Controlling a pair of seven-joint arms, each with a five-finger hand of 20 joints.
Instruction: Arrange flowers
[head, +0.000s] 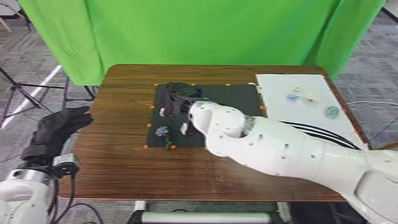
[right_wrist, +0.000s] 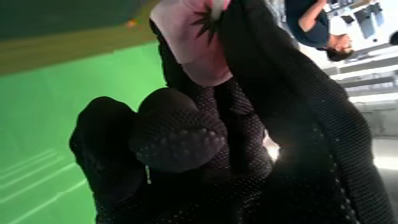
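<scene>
Right hand (head: 180, 95): over the far part of the dark mat (head: 216, 93), arm slanting in from the right of the head view across the bench (head: 107, 170). In the right wrist view its fingers (right_wrist: 302, 100) are bent in, with a pink flower (right_wrist: 202, 60) held narrowly among them. Green pointed leaves (right_wrist: 210, 25) lie against the pink petals, near the end of the flower farther from the palm. Grip looks like a pinch, though the glove hides part of the contact.

Left hand (head: 59, 129): off the bench's left edge, beside it, fingers relaxed and fairly straight, holding nothing.

On the mat, nearer the robot than the right hand: a pale blue-grey piece (head: 162, 131) toward the left side, stem pointing back toward the robot, and a pale piece (head: 185, 128) just to its right. The left one is probably a flower, too small to be sure. Orange dots sit around the mat's border.

Right of the mat: white panel (head: 289, 112) on the bench. Toward its far end, a small light-blue item (head: 292, 96); nearer the robot and by the panel's right edge, a pale green item (head: 332, 112). Green curtain (head: 204, 35) hangs beyond the bench.
</scene>
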